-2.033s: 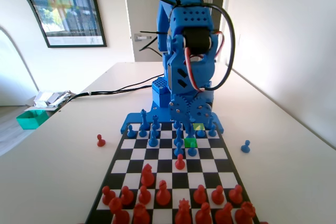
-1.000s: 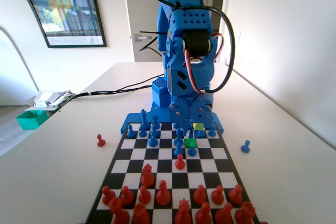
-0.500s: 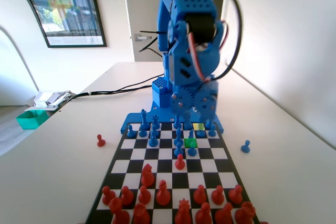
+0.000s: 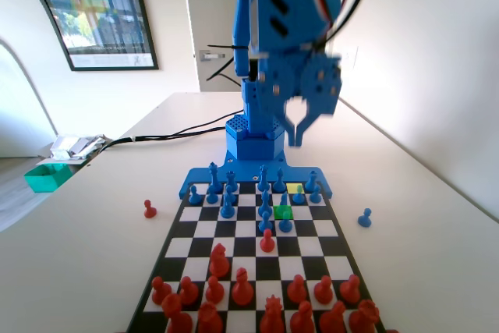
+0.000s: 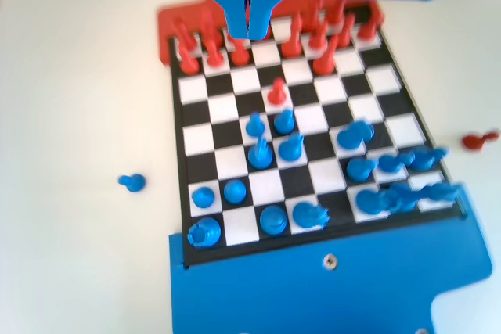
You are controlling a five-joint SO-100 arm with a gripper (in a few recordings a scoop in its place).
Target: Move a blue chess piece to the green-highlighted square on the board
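Note:
The board (image 4: 200,228) lies lengthwise with red pieces near and blue pieces far. The green-highlighted square (image 4: 284,213) is in the far right part, with blue pieces (image 4: 285,224) standing close beside it. A paler yellow-green cell (image 4: 295,188) sits two rows farther back. My gripper (image 4: 299,136) hangs high above the board's far end, blurred, well clear of the pieces. In the wrist view its jaws press together with nothing between them, and the gripper (image 5: 249,30) looks down on the board (image 5: 178,163) and its blue pieces (image 5: 261,153).
A loose blue pawn (image 4: 364,217) (image 5: 131,183) stands on the table beside the board. A red pawn (image 4: 149,208) (image 5: 477,141) stands off the other side. Red pieces (image 4: 242,290) crowd the near rows. A green box (image 4: 47,177) and cables lie far left.
The gripper has risen from low over the far rows, near the highlighted cells, to high above the board, swinging a little right. No piece came up with it.

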